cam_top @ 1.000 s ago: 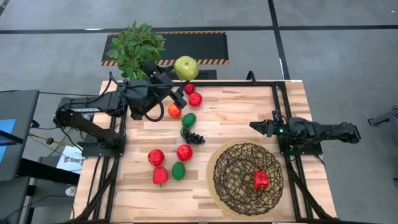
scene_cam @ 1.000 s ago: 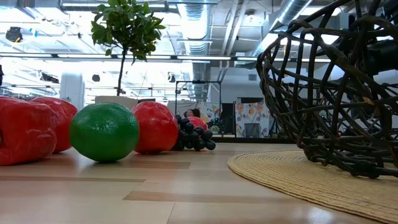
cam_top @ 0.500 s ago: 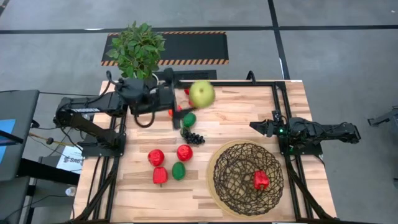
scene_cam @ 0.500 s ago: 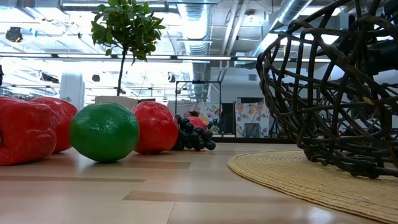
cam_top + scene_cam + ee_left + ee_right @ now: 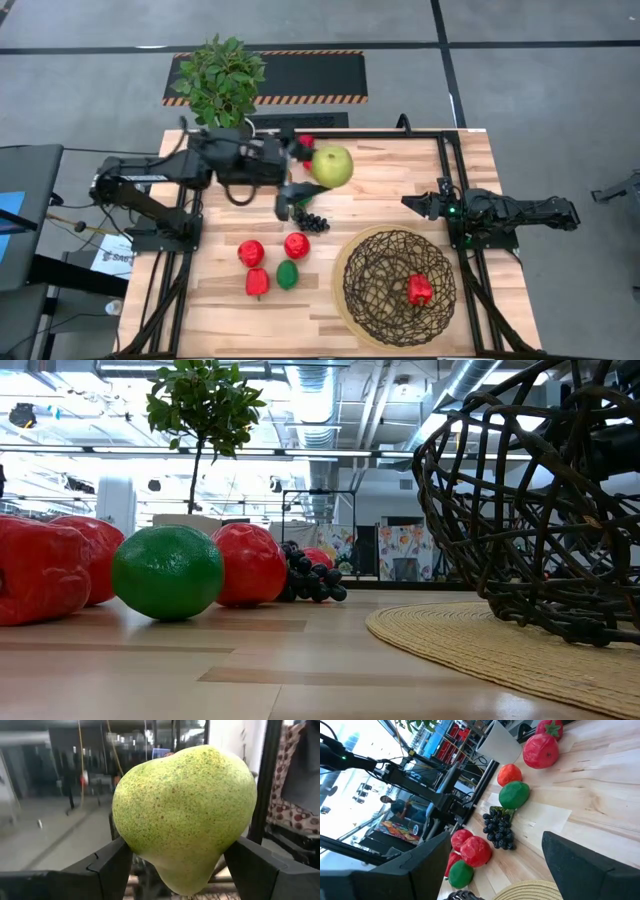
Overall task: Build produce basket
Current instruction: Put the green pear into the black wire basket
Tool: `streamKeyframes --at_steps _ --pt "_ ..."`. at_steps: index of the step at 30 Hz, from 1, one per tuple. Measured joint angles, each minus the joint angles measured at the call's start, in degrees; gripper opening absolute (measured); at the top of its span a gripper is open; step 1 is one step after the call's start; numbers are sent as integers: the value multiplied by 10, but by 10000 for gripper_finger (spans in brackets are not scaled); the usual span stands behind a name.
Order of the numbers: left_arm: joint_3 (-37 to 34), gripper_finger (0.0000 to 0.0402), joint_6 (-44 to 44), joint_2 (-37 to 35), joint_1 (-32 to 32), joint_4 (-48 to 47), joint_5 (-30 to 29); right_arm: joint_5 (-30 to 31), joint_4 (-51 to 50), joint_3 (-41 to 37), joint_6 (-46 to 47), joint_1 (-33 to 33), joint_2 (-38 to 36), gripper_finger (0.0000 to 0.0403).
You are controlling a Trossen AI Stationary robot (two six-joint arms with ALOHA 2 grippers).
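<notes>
I have the left gripper (image 5: 318, 170) in the upper middle of the high view, above the far part of the table (image 5: 400, 190), its fingers (image 5: 107, 867) clamped on the green pear (image 5: 332, 166); in the left wrist view the pear (image 5: 185, 815) fills the frame between the two dark fingers. Just below it in the high view lie the dark grapes (image 5: 312, 221). Lower left of centre sit two red apples (image 5: 251, 252), a red pepper (image 5: 257, 283) and a green lime (image 5: 288, 274), close together. The basket (image 5: 397, 285) is at the lower right of the table, with one red pepper (image 5: 420, 290) inside it. My right gripper (image 5: 418, 204) waits at the right edge, above the basket, with its fingers (image 5: 585, 860) apart and nothing between them.
</notes>
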Motion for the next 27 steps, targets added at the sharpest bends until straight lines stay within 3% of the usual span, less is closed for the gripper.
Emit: streamKeyframes --at_steps 9,16,27 --pt "0 263 -72 101 0 -9 0 0 0 0 -1 -1 0 333" --pt "0 263 -81 190 0 -18 27 0 -2 0 -2 -1 0 333" --pt "0 263 -149 314 -9 79 142 0 -3 0 -7 0 0 333"
